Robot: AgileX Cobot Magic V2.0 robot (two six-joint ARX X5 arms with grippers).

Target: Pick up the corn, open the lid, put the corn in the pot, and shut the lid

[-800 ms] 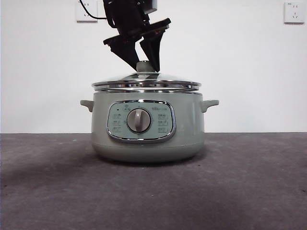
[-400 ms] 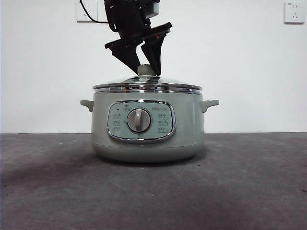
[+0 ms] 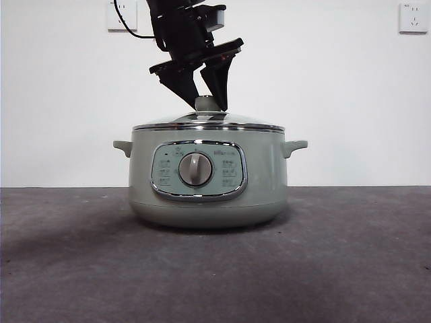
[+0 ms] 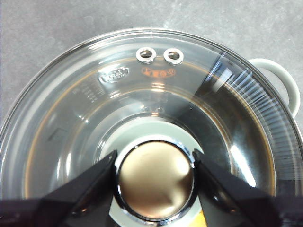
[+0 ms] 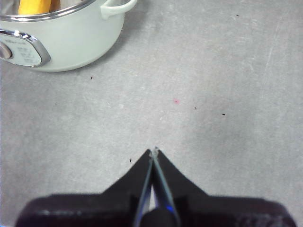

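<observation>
The pale green pot (image 3: 262, 182) stands mid-table with the glass lid (image 3: 209, 122) lying flat on its rim. My left gripper (image 3: 207, 106) comes down from above, its jaws shut on the lid's pale green knob (image 3: 207, 101). In the left wrist view the jaws (image 4: 155, 153) press both sides of the knob's shiny cap (image 4: 155, 182) over the glass lid (image 4: 71, 118). The corn (image 5: 35, 5) shows as a yellow piece inside the pot (image 5: 80, 42) in the right wrist view. My right gripper (image 5: 154, 151) is shut and empty above bare table, away from the pot.
The pot has two small side handles (image 3: 295, 145) and a control dial (image 3: 195, 169) facing the front camera. Grey table (image 3: 350, 262) lies around it. A white wall with sockets (image 3: 412, 17) stands behind.
The lid was held about level, a little above the pot; it has come down with the left gripper and now sits level on the pot's rim.
</observation>
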